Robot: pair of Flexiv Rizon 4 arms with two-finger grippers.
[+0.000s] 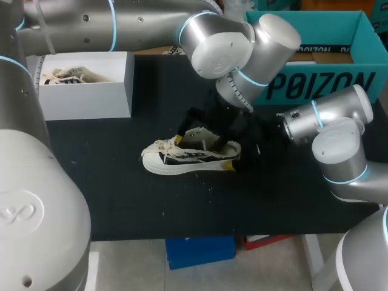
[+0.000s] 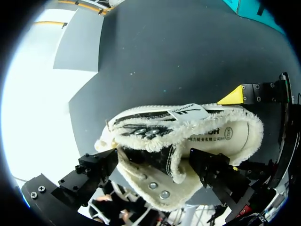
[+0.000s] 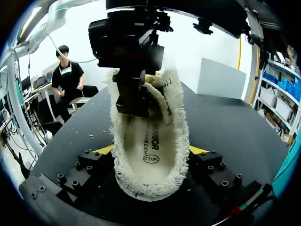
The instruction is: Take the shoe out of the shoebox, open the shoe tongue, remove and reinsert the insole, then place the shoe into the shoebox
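Shoe [image 1: 188, 159], upright mid-desk [image 1: 109, 200], well apart from the white shoebox [image 1: 91, 97]: right end effector [image 3: 151, 149] clamps its heel, left end effector [image 2: 155, 167] at the tongue [image 3: 159, 99], grip I cannot tell; tongue-opening step, I judge, insole [image 3: 150, 141] next to lift out.

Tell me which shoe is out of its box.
The shoe on the table, held at the heel by the right gripper; the other shoe lies inside the white shoebox.
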